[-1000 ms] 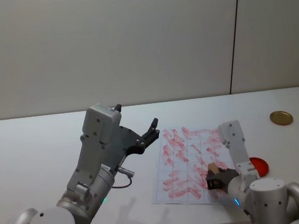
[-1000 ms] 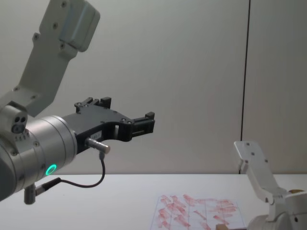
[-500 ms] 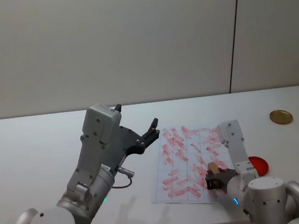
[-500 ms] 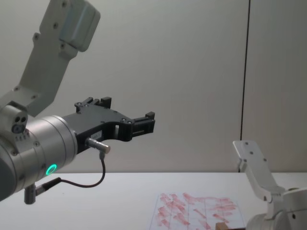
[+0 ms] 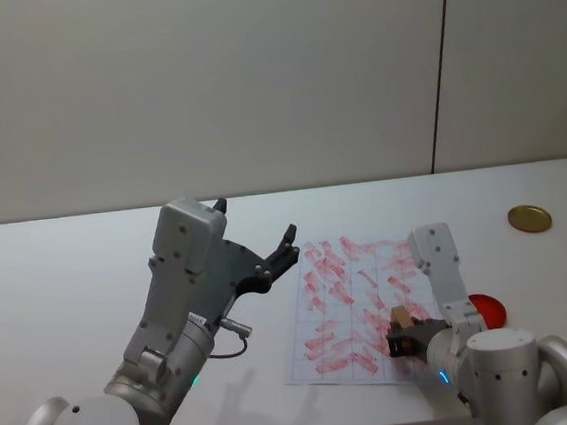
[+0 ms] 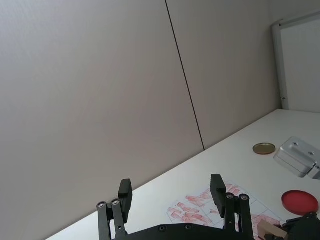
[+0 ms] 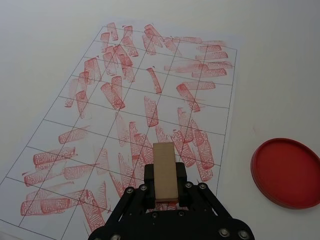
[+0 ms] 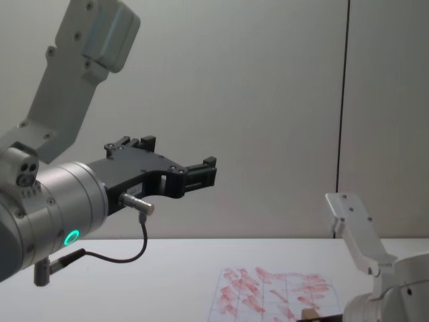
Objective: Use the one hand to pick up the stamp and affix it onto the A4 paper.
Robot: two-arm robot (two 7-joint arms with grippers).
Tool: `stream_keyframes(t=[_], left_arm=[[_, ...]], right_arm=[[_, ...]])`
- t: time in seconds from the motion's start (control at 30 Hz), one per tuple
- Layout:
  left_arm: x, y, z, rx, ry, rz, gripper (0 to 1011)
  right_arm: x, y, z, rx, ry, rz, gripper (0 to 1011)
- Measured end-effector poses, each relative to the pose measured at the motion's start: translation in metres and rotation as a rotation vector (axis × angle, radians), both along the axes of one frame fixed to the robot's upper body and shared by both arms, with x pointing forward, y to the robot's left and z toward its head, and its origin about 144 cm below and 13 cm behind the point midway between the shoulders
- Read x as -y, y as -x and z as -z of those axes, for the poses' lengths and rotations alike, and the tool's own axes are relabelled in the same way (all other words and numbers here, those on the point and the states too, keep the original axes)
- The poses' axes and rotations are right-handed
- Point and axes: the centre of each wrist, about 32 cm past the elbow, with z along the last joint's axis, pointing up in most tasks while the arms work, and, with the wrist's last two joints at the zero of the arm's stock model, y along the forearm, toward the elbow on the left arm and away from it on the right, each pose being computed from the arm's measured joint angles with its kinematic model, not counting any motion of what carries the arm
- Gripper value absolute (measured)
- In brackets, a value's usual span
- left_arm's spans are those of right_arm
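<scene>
- Head view: white table [image 5: 57,264] runs the full width beneath a plain pale wall; against the earlier pictures the whole scene sits slightly higher and further left, while the layout of things on the table is unchanged.
- Left gripper [image 5: 288,242] hangs raised above the table on its silver wrist, just off the left edge of the paper, posed as it was a second ago. Left wrist view shows its two black fingers [image 6: 125,192] spread wide with nothing between them.
- A4 paper [image 5: 347,302] lies flat right of centre, gridded and covered in smeared red marks. Its near edge is close to the table's front edge; bare table is wide open to its left and beyond its far edge.
- Right gripper [image 5: 404,337] is low over the paper's near right corner, a touch further left than a second ago. Right wrist view: the black fingers [image 7: 150,175] are closed onto the stamp from both sides.
- Red disc [image 7: 287,171] lies on the table just beside the paper's right edge, apart from it, and near the right arm.
- Brass disc [image 5: 529,218] lies well apart, far right on the table, unmoved relative to the paper.
- Stamp [image 7: 164,171], a pale wooden block, stands up out of the jaws over the paper's near right cells. I cannot tell whether its lower face touches the sheet. Chest view now shows a sliver of it [image 8: 310,313] at the paper's near edge.
</scene>
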Motion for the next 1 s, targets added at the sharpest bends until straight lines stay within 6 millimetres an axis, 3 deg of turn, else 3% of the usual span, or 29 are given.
stream_keyframes(t=[0.43, 0.73, 1.0], left_arm=[[0.0, 0.0, 0.0, 0.0, 0.0, 0.0, 993], [0.0, 0.0, 0.0, 0.0, 0.0, 0.0, 993], [0.0, 0.0, 0.0, 0.0, 0.0, 0.0, 993]], right_arm=[[0.002, 0.005, -0.014, 0.043, -0.027, 0.003, 216], [0.005, 0.008, -0.05, 0.164, -0.08, 0.018, 217], [0.012, 0.011, -0.069, 0.225, -0.099, 0.048, 217]])
